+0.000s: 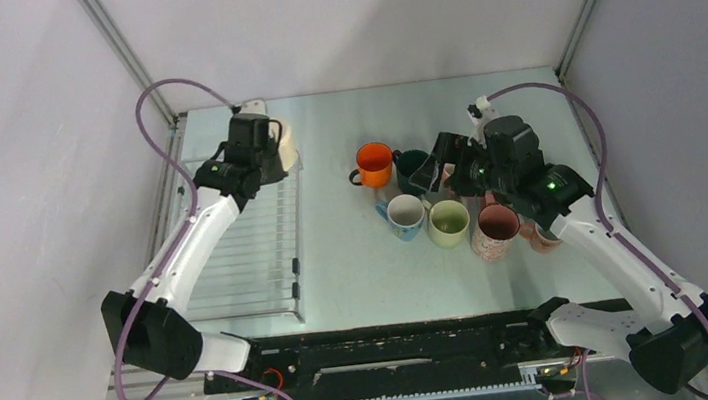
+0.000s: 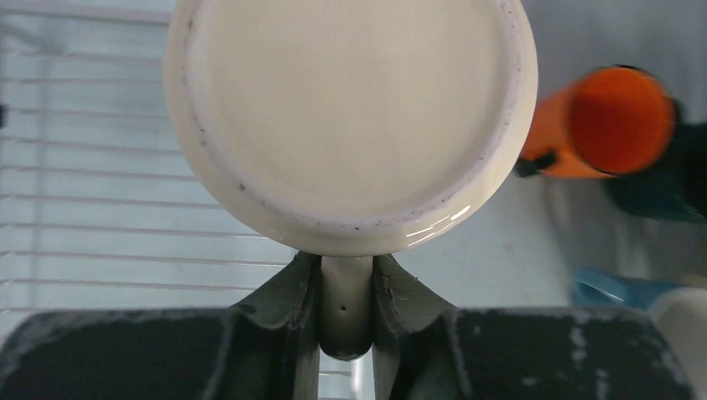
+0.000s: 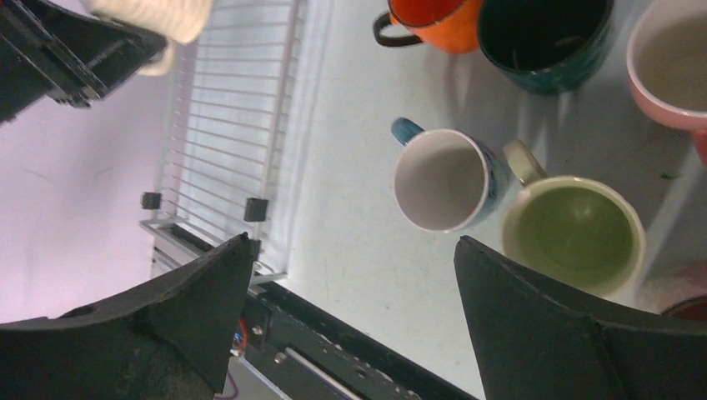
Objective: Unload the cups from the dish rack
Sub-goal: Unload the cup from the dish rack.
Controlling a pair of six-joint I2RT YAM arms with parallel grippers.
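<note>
while the left gripper (image 2: 346, 279) pinches a cream ceramic mug (image 2: 350, 117) by its handle above the silvery wire dish rack (image 1: 246, 258), the right gripper (image 3: 352, 243) hangs spread wide right of that rack.

White arm links (image 1: 184, 244), black joints (image 1: 154, 338), purple cables (image 1: 170, 81), green lights (image 1: 549, 180); right hand (image 3: 352, 250) black

Pale table (image 1: 359, 280) w/ wire dish rack (image 1: 246, 258) at left; at right, grouped: orange mug (image 1: 375, 163), teal mug (image 1: 413, 167), blue mug (image 1: 405, 216), green mug (image 1: 448, 221), pink mug (image 1: 497, 227), poss. another, mostly hidden.
</note>
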